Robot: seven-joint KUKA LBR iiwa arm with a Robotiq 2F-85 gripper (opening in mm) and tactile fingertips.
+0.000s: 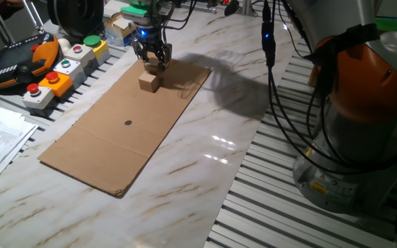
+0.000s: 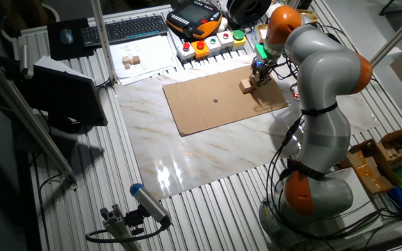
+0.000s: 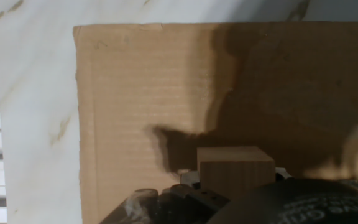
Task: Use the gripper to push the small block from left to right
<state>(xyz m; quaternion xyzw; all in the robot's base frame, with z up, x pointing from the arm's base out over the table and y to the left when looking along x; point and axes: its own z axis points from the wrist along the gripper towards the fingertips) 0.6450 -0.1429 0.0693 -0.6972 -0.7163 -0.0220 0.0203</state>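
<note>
One of two small wooden blocks [image 1: 149, 82] sits near the far end of one flat cardboard sheet [image 1: 109, 138], well beyond the sheet's black centre dot [image 1: 128, 123]. The one black gripper [image 1: 154, 60] hangs just behind the block, close to or touching it; its fingers are part open, gripping the other block. The gripper appears to be carrying its block; next comes setting it down, keeping the block on the cardboard.

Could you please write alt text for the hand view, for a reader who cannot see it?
A small wooden block is held over a brown cardboard sheet, in the dark claw at the bottom edge. A broad shadow covers the sheet's right side; pale marble shows on the left.
</note>
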